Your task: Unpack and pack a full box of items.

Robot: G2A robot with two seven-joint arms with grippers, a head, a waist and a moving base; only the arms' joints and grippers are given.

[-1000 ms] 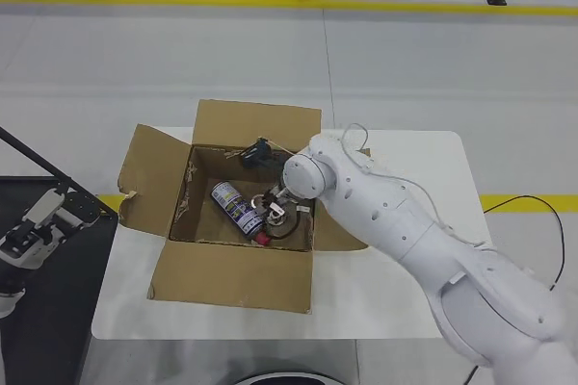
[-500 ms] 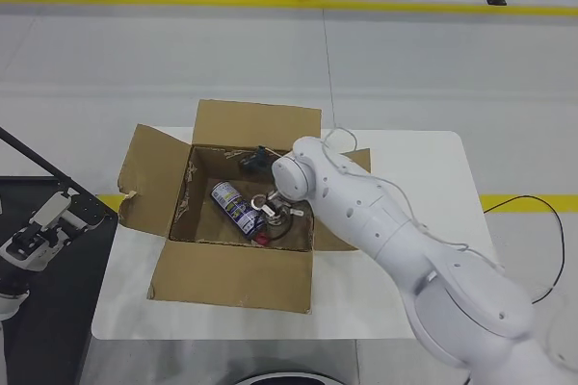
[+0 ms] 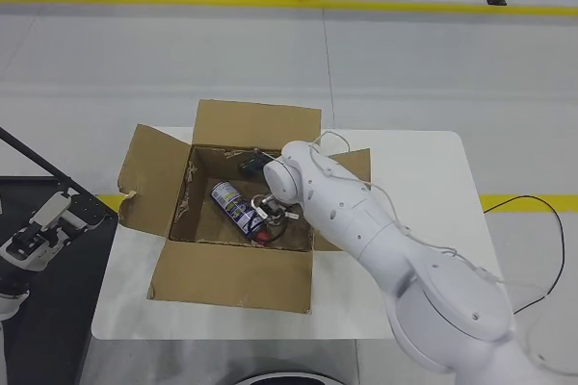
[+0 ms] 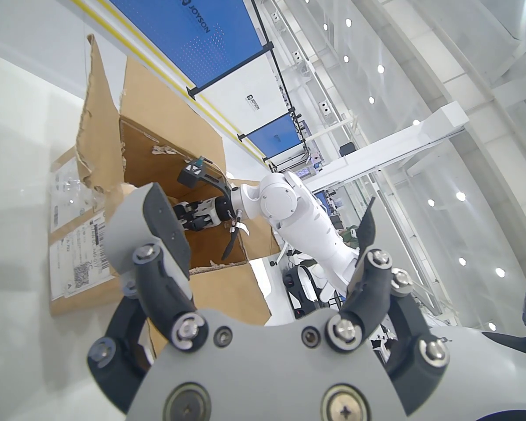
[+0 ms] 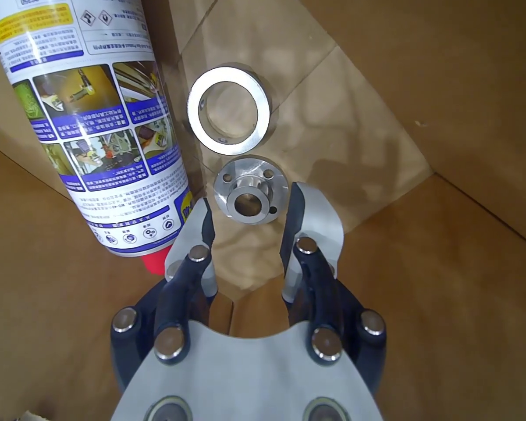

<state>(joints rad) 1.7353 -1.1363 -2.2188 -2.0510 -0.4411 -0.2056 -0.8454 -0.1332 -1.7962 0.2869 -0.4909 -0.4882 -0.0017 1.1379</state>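
Two metal parts, flanged hub (image 5: 250,194) and ring (image 5: 263,111), lie in the box (image 3: 231,274) beside the spray can (image 5: 92,111), toward the desk's (image 3: 443,164) left edge. Right end effector (image 5: 250,201), spread apart, straddles the hub, likely to lift it; left end effector (image 4: 263,216) hangs spread.

**Counter w/ one open box**

White counter (image 3: 414,192), rounded corners, stands on a pale floor (image 3: 462,58) w/ yellow lines. One thing sits directly on it: a brown cardboard box (image 3: 231,274), top open, flaps folded outward. Box is on the counter's left half, approx. square to its edges. Left flap sticks out past the counter's left edge; back flap is at the far edge. Labels on one outer side wall.
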